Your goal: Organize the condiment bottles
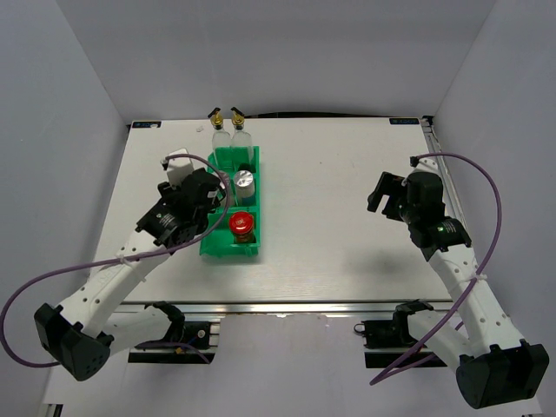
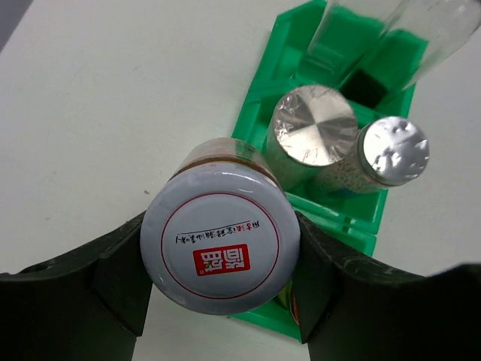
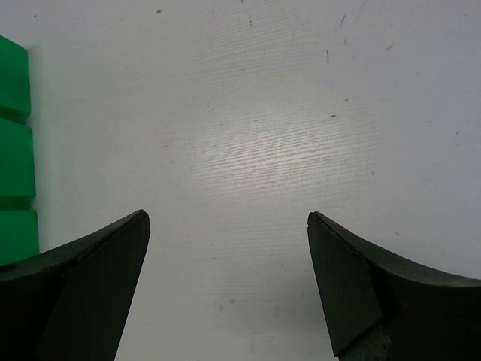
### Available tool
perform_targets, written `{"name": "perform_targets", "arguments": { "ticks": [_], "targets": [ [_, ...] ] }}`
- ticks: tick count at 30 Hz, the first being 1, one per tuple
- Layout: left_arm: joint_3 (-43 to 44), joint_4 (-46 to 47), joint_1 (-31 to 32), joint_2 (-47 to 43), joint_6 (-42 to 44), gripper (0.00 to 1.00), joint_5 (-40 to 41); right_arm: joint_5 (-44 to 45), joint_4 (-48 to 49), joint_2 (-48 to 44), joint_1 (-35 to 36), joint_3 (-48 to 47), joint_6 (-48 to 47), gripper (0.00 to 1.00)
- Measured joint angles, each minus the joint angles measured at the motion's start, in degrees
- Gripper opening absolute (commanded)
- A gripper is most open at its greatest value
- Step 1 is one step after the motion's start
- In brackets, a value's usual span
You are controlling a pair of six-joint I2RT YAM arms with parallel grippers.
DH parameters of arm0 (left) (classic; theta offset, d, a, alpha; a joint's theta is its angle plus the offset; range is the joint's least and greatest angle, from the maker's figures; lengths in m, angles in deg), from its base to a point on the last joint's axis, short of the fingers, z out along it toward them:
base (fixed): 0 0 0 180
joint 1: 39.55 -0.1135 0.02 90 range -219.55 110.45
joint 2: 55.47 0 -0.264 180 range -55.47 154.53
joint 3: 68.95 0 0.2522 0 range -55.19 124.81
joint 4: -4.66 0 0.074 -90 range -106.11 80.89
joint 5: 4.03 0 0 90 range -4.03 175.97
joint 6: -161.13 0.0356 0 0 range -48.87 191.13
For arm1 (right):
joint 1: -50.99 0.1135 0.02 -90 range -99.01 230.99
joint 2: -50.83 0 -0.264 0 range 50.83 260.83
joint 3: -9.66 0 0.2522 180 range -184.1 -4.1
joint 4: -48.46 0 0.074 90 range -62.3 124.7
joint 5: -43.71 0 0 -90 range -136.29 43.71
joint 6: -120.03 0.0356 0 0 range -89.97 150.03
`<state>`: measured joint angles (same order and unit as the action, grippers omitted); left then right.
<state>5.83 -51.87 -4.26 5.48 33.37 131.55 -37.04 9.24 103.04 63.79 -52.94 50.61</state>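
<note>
Smooth plastic bin (image 2: 267, 71), brushed-metal jar lid (image 2: 314, 124)

Bright, even light from overhead washes my table (image 1: 347, 217) with only faint soft shadows, flares on the silver lids (image 2: 314, 124) and the white-lidded jar (image 2: 220, 229), while my right fingers (image 3: 75, 301) loom dark and blurred.

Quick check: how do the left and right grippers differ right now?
The left gripper has its jaws closed on a white-lidded jar; the right gripper has its jaws open and empty. The left gripper is right by the green bin; the right gripper is over the table, well apart from it. Both are tilted, nearer level than straight down.
</note>
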Motion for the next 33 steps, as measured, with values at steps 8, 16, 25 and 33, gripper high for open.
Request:
{"name": "perform_targets", "arguments": {
  "ticks": [8, 16, 25, 33],
  "targets": [
    [-5.38, 0.76, -3.26, 5.4, -0.31, 0.0, -9.11, 0.0, 0.0, 0.0, 0.0, 0.0, 0.02, 0.89],
    [-9.05, 1.18, -3.39, 5.07, -0.7, 0.0, -14.93, 0.0, 0.28, 0.11, 0.0, 0.76, 0.0, 0.89],
    [-9.86, 2.97, -3.72, 7.06, -0.68, 0.18, -17.18, -0.07, 0.31, 0.81, 0.0, 1.03, 0.0, 0.89],
    [-10.95, 4.63, -4.83, 9.35, -0.63, 0.4, -18.78, -0.66, 0.31, 1.92, -0.04, 1.03, -0.09, 0.89]
  ]
}}
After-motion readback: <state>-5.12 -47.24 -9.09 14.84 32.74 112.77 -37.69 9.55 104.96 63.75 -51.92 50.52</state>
